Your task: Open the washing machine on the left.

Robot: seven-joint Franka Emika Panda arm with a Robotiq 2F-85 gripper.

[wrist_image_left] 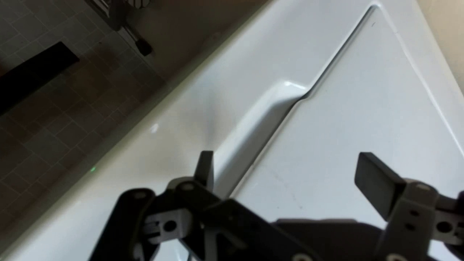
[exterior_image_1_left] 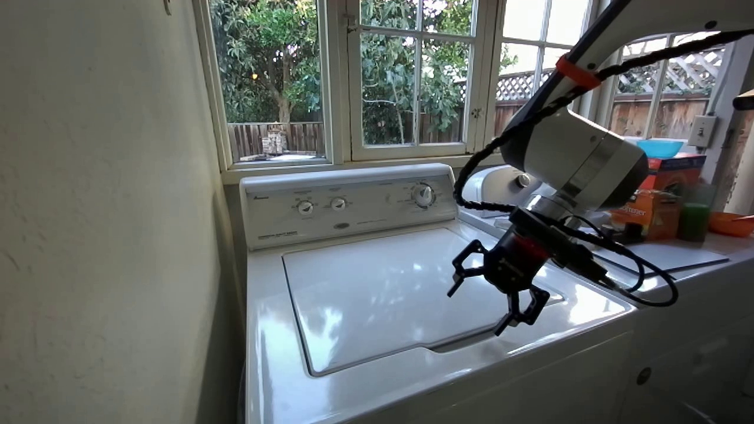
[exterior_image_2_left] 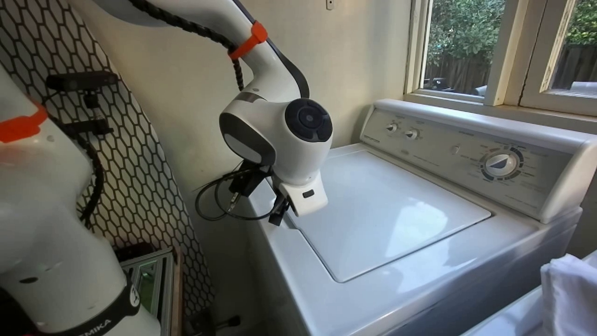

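The white washing machine (exterior_image_1_left: 268,353) stands against the wall, with its flat rectangular lid (exterior_image_1_left: 365,294) lying down level in both exterior views. Along the lid's front edge runs a hand recess (wrist_image_left: 253,148), a shaded notch in the top. My black gripper (exterior_image_1_left: 475,312) hangs tilted above that front part, its fingers spread wide and nothing between them. In the wrist view one finger (wrist_image_left: 206,168) appears over the recess side and the opposite finger (wrist_image_left: 378,185) over the lid (wrist_image_left: 344,119). The arm hides most of the gripper in an exterior view, leaving a dark fingertip (exterior_image_2_left: 276,219). The drum is hidden beneath the lid.
A control panel (exterior_image_1_left: 371,206) with knobs rises at the machine's back, below the windows. Beside the machine, another white appliance (exterior_image_1_left: 654,259) carries an orange box (exterior_image_1_left: 633,215), a green-filled cup (exterior_image_1_left: 695,218) and a bowl (exterior_image_1_left: 730,225). A bare wall (exterior_image_1_left: 118,235) borders the opposite side.
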